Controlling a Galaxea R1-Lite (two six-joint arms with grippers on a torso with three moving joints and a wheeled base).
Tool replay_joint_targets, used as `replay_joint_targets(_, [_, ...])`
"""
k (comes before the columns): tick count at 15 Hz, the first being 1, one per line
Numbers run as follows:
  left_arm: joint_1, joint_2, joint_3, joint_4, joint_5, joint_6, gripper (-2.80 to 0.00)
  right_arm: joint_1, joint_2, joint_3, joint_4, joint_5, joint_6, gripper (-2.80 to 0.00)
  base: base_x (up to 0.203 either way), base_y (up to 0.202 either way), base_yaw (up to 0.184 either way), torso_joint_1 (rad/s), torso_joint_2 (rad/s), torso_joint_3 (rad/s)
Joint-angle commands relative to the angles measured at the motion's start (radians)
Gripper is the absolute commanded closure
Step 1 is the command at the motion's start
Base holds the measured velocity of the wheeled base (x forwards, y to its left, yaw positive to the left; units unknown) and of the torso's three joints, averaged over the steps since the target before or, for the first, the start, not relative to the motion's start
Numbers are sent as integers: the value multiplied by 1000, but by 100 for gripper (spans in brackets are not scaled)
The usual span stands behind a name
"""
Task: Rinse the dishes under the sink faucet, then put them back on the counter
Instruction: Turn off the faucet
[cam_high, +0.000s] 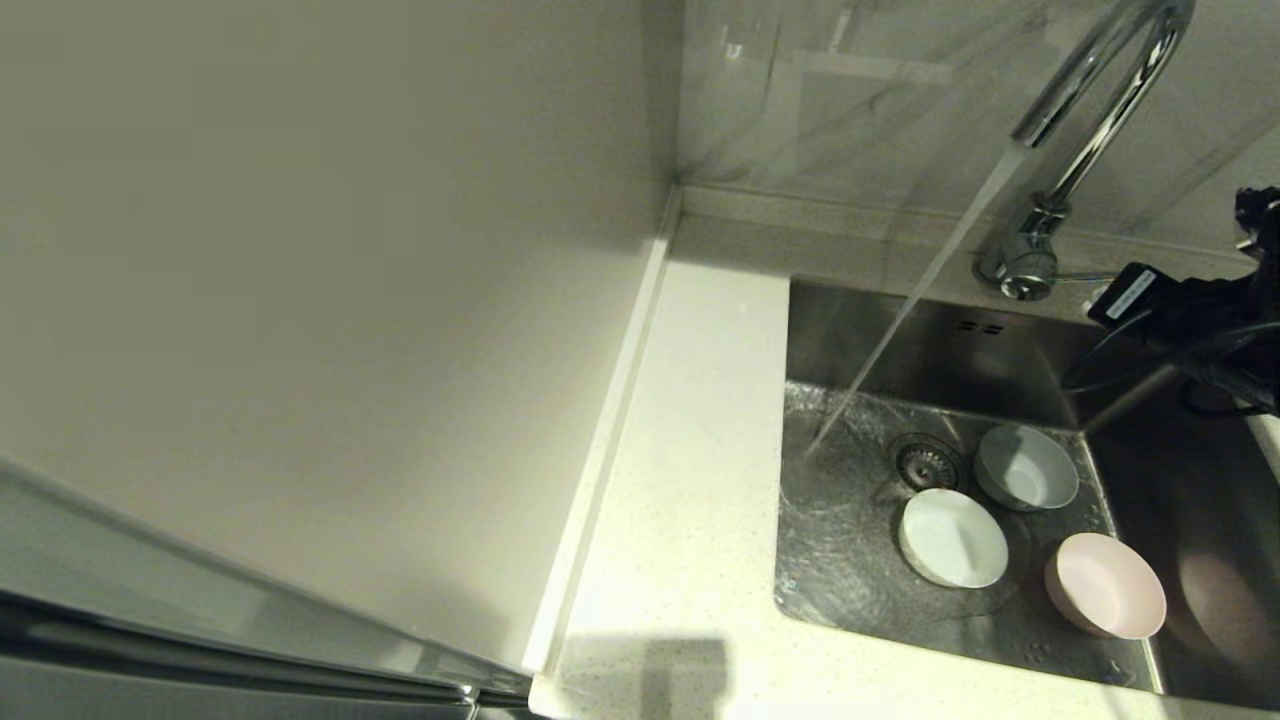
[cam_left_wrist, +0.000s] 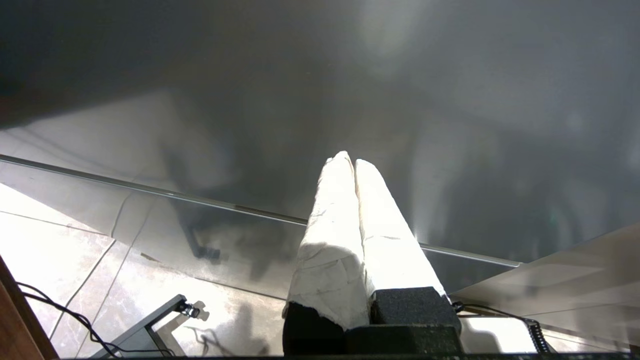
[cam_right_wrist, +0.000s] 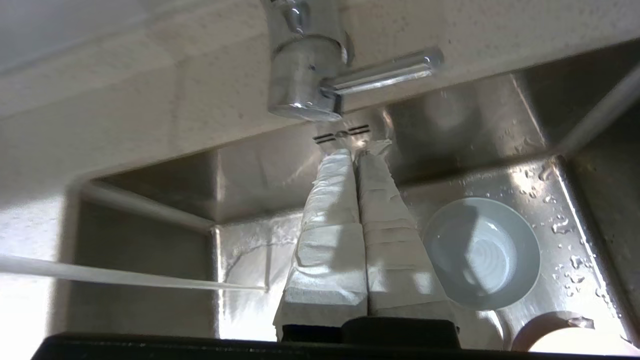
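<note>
Three bowls lie in the steel sink: a grey-blue bowl by the drain, a white bowl in the middle, a pale pink bowl nearest the front right. The chrome faucet runs; its stream of water hits the sink floor left of the drain, missing the bowls. My right gripper is shut and empty, above the sink just below the faucet's side lever. My left gripper is shut, empty, away from the sink.
The white speckled counter runs along the sink's left side and front, with a low upstand against the beige wall panel. The round drain strainer and two overflow slots show. My right arm's dark wrist hangs over the sink's back right.
</note>
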Motion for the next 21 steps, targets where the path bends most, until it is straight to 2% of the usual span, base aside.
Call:
replay_joint_targets(1, [0, -3, 0, -1, 0, 1, 0, -5, 13, -3, -6, -1, 3, 0, 0, 0, 0, 0, 0, 0])
replay_joint_targets(4, [0, -3, 0, -1, 0, -1, 0, -17, 39, -27, -43, -1, 2, 0, 0, 0, 0, 0, 0, 0])
replay_joint_targets(19, [0, -3, 0, -1, 0, -1, 0, -25, 156, -149, -53, -6, 3, 0, 0, 0, 0, 0, 0, 0])
replay_joint_targets(21, [0, -3, 0, -1, 0, -1, 0, -32, 182, -168, -95, -9, 3, 0, 0, 0, 0, 0, 0, 0])
